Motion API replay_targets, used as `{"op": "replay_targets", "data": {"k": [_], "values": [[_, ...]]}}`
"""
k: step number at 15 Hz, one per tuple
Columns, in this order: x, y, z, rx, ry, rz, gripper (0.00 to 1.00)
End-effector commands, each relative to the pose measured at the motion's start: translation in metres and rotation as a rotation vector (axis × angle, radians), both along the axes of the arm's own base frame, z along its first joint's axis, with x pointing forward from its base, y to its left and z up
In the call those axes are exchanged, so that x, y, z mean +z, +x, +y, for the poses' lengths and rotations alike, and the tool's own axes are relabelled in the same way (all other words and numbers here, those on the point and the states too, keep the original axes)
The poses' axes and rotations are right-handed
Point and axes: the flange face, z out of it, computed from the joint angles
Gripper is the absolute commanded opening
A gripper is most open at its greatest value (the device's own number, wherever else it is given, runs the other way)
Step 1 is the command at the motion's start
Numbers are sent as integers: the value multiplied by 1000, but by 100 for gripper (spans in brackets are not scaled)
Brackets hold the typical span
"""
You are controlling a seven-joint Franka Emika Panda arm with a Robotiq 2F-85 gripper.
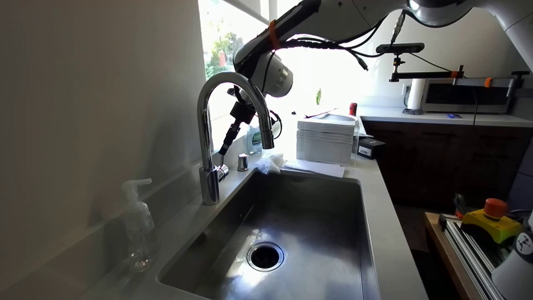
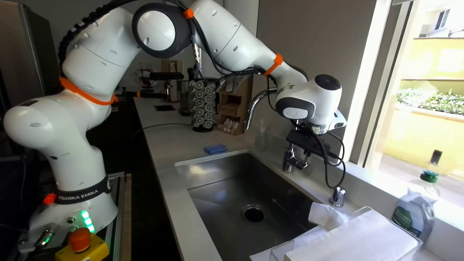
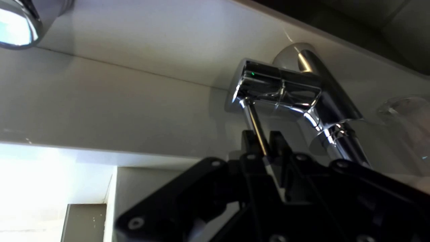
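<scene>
Arching high over the counter (image 2: 185,217), the white arm (image 2: 224,40) rises from its base (image 2: 61,214) at the left in an exterior view, folds at a raised elbow (image 2: 156,30), then slopes down to the right. In an exterior view the forearm (image 1: 329,21) slants from the upper right down toward the left. Below lies the steel sink (image 1: 316,225), with the curved chrome faucet (image 1: 204,137) standing upright along its left side. The wrist (image 2: 322,98), bent below the forearm, hangs beyond the sink's right edge in an exterior view, near the faucet. From it the gripper (image 3: 263,144) points down at a tilt. At the faucet's foot the handle (image 3: 263,79), a short chrome cylinder, projects sideways. In the wrist view the jaws stand narrow, both dark fingertips (image 3: 248,141) closed on the slim lever (image 3: 254,122), which juts from the handle; the gripped part lies just apart from the handle itself.
</scene>
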Motion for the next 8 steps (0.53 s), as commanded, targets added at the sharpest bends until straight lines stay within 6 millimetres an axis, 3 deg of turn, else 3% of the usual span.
{"op": "replay_targets", "data": {"k": [1,4,8], "values": [[17,-5,46,58,62,39,8],[19,-5,52,74,45,38,7],[19,-6,43,55,28,43,8]]}}
